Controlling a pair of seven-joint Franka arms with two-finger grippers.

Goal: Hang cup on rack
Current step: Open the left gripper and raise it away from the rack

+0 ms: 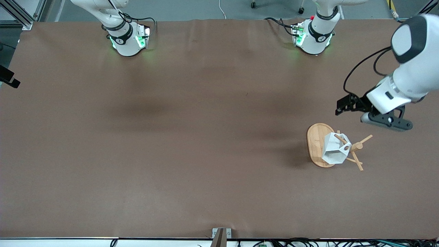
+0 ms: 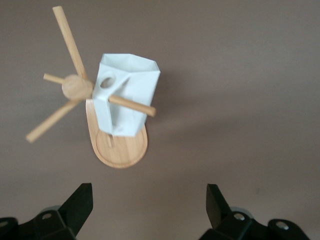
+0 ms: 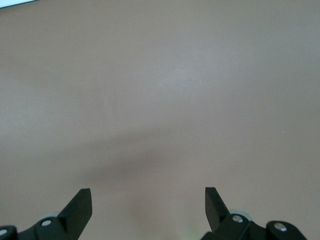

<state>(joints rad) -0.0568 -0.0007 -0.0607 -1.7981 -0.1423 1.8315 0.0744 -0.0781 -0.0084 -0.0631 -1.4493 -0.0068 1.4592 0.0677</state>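
The white faceted cup hangs on the bamboo rack, with a peg passing through the hole in its handle tab. The rack stands toward the left arm's end of the table. In the left wrist view the cup hangs over the rack's oval base, beside the central post. My left gripper is open and empty in the air, over the table beside the rack; its jaws stand wide apart, clear of the cup. My right gripper is open and empty over bare table and shows only in part at the left edge of the front view.
The brown table carries nothing else. A small metal bracket sits at the table edge nearest the front camera. The two arm bases stand along the table edge farthest from that camera.
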